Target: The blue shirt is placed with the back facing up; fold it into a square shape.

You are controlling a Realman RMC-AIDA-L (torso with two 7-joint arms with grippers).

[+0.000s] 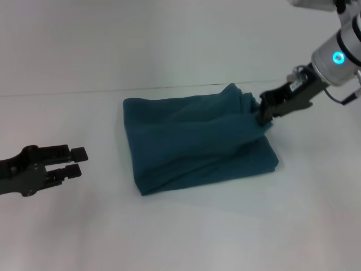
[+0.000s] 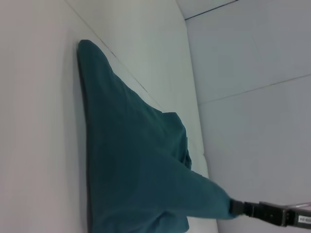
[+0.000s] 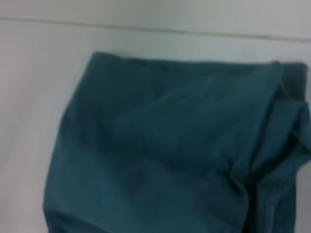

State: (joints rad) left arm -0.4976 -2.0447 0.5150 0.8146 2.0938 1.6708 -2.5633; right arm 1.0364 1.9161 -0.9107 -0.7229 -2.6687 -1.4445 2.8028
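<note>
The blue shirt lies folded into a rough rectangle in the middle of the white table, plain side up. It also shows in the left wrist view and fills the right wrist view. My right gripper is shut on the shirt's far right corner and holds that corner lifted a little, so the cloth bunches there. It also shows in the left wrist view. My left gripper is open and empty, low over the table well to the left of the shirt.
The white table runs out on all sides of the shirt. Its far edge meets a pale wall behind the shirt.
</note>
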